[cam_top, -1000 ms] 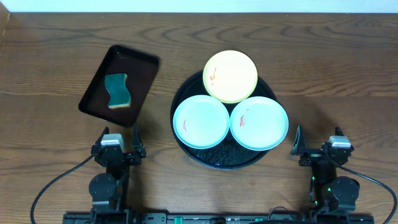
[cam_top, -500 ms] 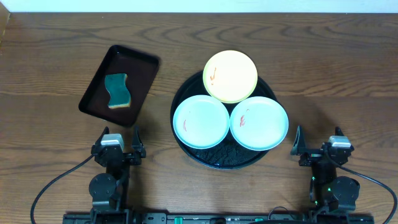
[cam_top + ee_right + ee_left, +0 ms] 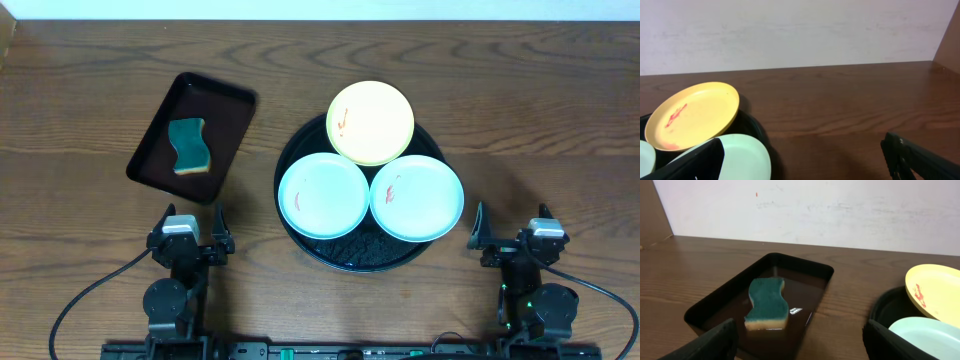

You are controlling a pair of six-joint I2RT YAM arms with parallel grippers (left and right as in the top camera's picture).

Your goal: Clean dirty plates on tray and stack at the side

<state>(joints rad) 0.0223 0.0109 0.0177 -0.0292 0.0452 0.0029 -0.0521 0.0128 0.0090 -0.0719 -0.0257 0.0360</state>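
From above, the round tray (image 3: 360, 262) sits mid-tabletop (image 3: 520, 90) carrying all three plates; the yellow plate (image 3: 371, 122) lies at the far side and overhangs the rim, the left blue plate (image 3: 323, 194) and the right blue plate (image 3: 417, 197) lie side by side nearer the arms, their edges meeting each other and the yellow one; the right blue plate juts past the tray's right rim; each plate bears a small red-orange smear; to the left, well apart from the round tray, a small rectangular tray (image 3: 225, 110) lies at an angle with a green sponge (image 3: 189, 146) inside; the left pincer (image 3: 191, 222) rests near the front edge just below that small tray, the right pincer (image 3: 511, 232) near the front edge just right of the round tray, both released with fingers spread wide and grasping nothing; the left wrist view adds what the overhead hides: the small tray's floor is glossy and wet-looking, the sponge has a pale underside beneath its green top, and a white wall (image 3: 840, 205) stands behind the tabletop; the right wrist view shows the yellow plate tilted, leaning on the black rim rather than lying flat, its smear towards the left side, with one blue plate's edge in front of it.
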